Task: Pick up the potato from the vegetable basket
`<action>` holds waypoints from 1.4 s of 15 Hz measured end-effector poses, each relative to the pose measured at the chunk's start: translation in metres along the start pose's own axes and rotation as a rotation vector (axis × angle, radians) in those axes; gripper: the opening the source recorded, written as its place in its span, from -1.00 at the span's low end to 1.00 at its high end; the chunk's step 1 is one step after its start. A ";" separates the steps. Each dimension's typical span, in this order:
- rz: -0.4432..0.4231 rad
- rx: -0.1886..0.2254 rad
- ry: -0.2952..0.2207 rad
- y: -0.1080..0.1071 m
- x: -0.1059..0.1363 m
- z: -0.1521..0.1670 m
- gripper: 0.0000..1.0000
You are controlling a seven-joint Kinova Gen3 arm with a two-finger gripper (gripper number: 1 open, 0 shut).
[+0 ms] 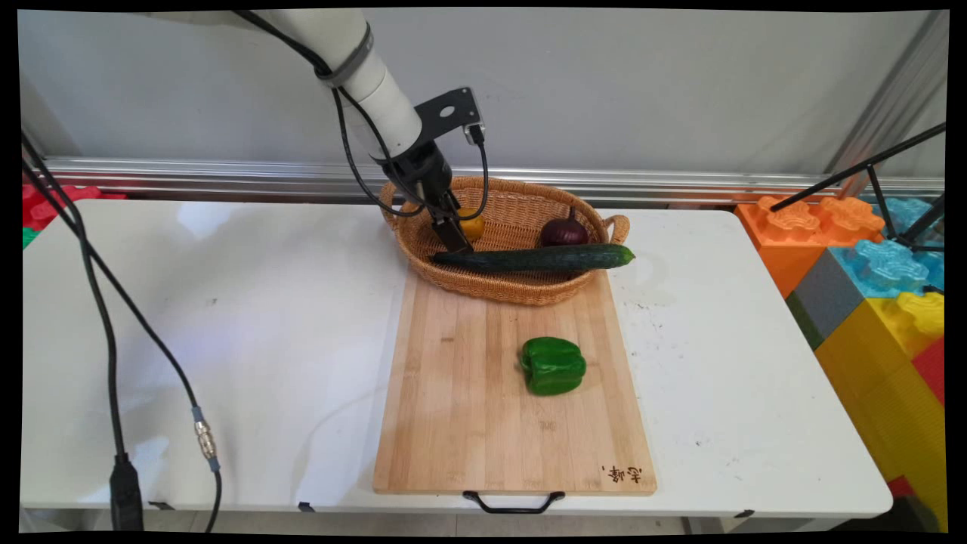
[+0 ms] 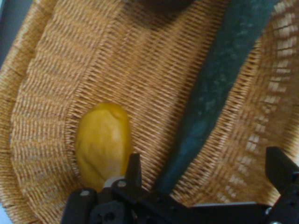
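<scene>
My gripper point(image 1: 456, 236) point(image 2: 205, 175) reaches down into the wicker basket point(image 1: 505, 289) point(image 2: 42, 154), its jaws standing open. The left end of a long dark green cucumber point(image 1: 536, 258) point(image 2: 219, 79) lies between the two fingers, untouched on either side. The cucumber rests across the basket's front, its other end jutting over the right rim. A yellow fruit point(image 1: 474, 225) point(image 2: 103, 140) lies on the basket floor just beside one finger point(image 2: 134, 169). A dark red onion point(image 1: 563, 231) sits at the basket's right.
The basket stands on the far end of a wooden cutting board point(image 1: 468, 408), which carries a green bell pepper point(image 1: 553, 366) near its middle. Large coloured toy blocks point(image 1: 876, 279) are stacked past the white table's point(image 1: 227, 317) right edge. Black cables point(image 1: 106, 317) hang at the left.
</scene>
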 end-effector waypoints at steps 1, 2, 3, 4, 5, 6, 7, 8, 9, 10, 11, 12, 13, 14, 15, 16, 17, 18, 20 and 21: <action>-0.009 0.006 0.002 -0.005 -0.001 0.005 1.00; -0.016 0.015 0.005 -0.010 -0.001 0.011 1.00; -0.021 0.023 0.008 -0.013 -0.001 0.015 1.00; -0.030 0.039 0.012 -0.020 0.000 0.020 1.00; -0.038 0.054 0.013 -0.026 0.000 0.023 1.00; -0.047 0.070 0.012 -0.032 -0.001 0.027 1.00; -0.057 0.084 0.008 -0.038 -0.003 0.030 1.00; -0.064 0.093 0.005 -0.043 -0.004 0.033 1.00; -0.070 0.098 0.003 -0.046 -0.005 0.035 1.00; -0.079 0.104 -0.001 -0.050 -0.007 0.039 1.00; -0.086 0.104 -0.004 -0.052 -0.009 0.043 1.00; -0.093 0.101 -0.006 -0.055 -0.010 0.048 1.00; -0.099 0.096 -0.005 -0.056 -0.011 0.055 1.00; -0.101 0.093 -0.004 -0.057 -0.011 0.059 1.00; -0.102 0.091 0.000 -0.059 -0.011 0.064 1.00; -0.104 0.090 0.005 -0.060 -0.011 0.069 1.00; -0.104 0.090 0.009 -0.061 -0.011 0.073 1.00; -0.104 0.091 0.013 -0.063 -0.011 0.076 1.00; -0.101 0.091 0.018 -0.064 -0.011 0.080 -1.00; -0.098 0.090 0.020 -0.064 -0.011 0.082 -1.00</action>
